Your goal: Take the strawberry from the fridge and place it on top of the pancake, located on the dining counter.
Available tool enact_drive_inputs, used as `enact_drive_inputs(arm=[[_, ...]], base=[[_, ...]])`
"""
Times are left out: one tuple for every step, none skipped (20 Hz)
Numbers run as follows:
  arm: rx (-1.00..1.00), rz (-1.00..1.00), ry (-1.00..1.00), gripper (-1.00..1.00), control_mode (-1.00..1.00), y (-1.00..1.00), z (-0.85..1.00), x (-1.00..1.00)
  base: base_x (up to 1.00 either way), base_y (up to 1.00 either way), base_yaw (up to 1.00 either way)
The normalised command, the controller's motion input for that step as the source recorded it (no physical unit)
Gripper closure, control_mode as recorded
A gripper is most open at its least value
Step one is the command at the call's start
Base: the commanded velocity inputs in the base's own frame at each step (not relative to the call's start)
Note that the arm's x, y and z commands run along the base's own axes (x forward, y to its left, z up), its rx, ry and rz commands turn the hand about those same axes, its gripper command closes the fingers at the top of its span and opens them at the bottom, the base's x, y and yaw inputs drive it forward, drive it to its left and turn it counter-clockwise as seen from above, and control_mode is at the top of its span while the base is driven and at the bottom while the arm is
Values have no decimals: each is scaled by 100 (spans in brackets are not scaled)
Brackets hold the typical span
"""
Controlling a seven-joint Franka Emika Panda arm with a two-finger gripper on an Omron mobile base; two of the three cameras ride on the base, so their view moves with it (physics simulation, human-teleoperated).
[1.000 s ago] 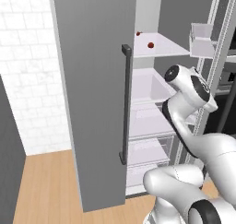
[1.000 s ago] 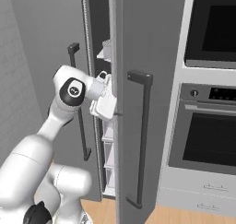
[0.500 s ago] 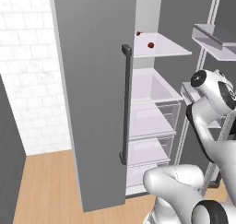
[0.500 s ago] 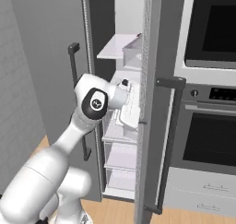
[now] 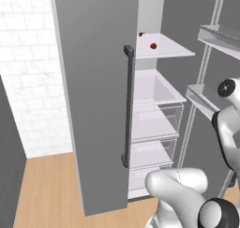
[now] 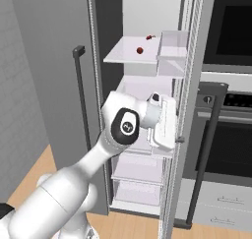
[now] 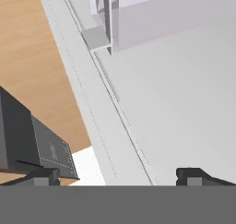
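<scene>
The fridge stands with its right door open and its left door shut. The strawberry lies on the top shelf inside the fridge, and a second small red thing lies behind it on the same shelf. The fingers are spread wide apart and hold nothing, close to the inner side of the right fridge door, below the shelf.

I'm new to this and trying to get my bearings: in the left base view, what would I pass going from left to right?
White brick wall → shut grey fridge door → its dark bar handle → strawberry on the top shelf → door bins at the right edge.
</scene>
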Motion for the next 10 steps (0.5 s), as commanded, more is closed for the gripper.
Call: enact_drive_inputs(arm=[[-4,0,0,-100,-100,-47,0,-22],[-2,0,0,-100,-100,-36,0,-20],[-1,0,0,-100,-100,-26,0,-18],[0,0,0,-100,-100,-7,0,-12],[0,0,0,-100,-100,0,0,-9],[0,1,0,-100,-100,0,3,0],[6,1,0,-100,-100,0,1,0],[9,2,0,-100,-100,7,16,0],[5,1,0,-100,-100,31,17,0],[3,0,0,-100,-100,31,38,0]], base=[[0,0,0],[0,0,0],[0,0,0],[0,0,0],[0,0,0],[0,0,0],[0,0,0],[0,0,0],[0,0,0],[0,0,0]])
